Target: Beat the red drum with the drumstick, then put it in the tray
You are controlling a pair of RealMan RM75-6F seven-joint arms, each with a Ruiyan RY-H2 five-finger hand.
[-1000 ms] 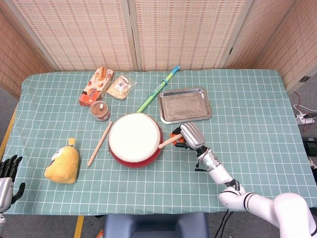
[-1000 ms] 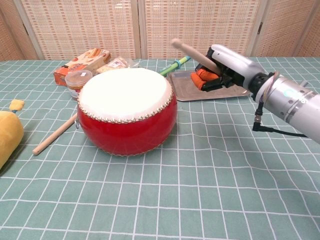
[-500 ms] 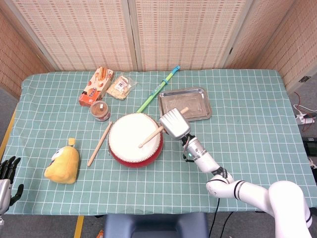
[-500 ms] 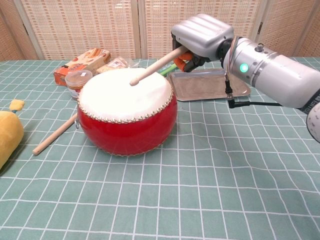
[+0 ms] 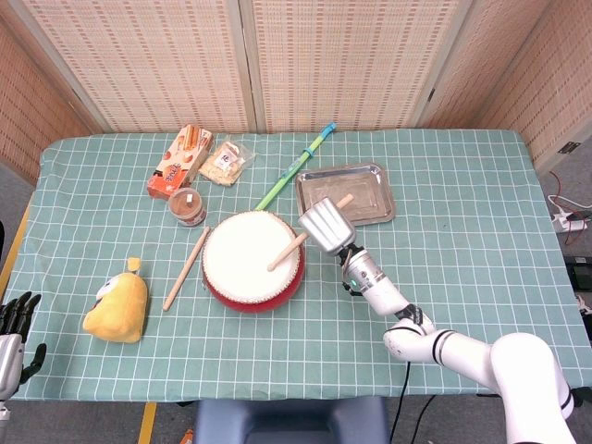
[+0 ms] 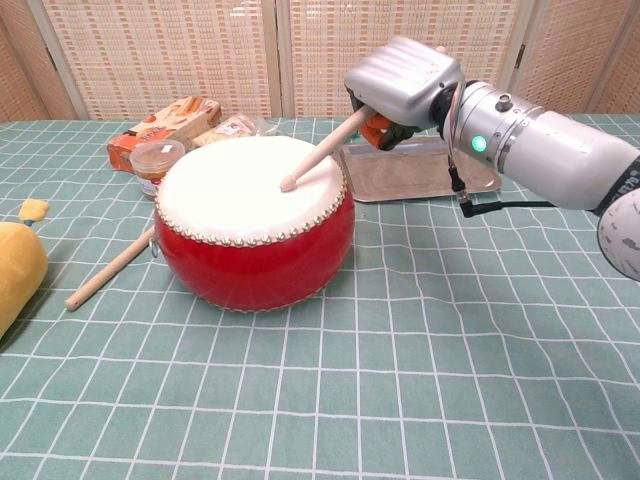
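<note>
The red drum (image 5: 252, 260) (image 6: 254, 222) with a white skin stands mid-table. My right hand (image 5: 326, 227) (image 6: 404, 82) grips a wooden drumstick (image 5: 288, 252) (image 6: 320, 152) beside the drum's right rim. The stick slants down to the left and its tip touches the white skin. Its butt end pokes out behind the hand toward the metal tray (image 5: 345, 195) (image 6: 418, 171), which lies just behind the hand. A second drumstick (image 5: 186, 268) (image 6: 110, 267) lies on the cloth left of the drum. My left hand (image 5: 13, 326) hangs open at the lower left edge, off the table.
A yellow plush toy (image 5: 118, 306) sits front left. A snack box (image 5: 176, 163), a small jar (image 5: 188, 206) and a snack bag (image 5: 226, 160) lie behind the drum. A green stick (image 5: 294, 166) lies diagonally between drum and tray.
My right hand turned beside the drum and swung the drumstick over it. The tip came down onto the skin and has since shifted slightly right.
</note>
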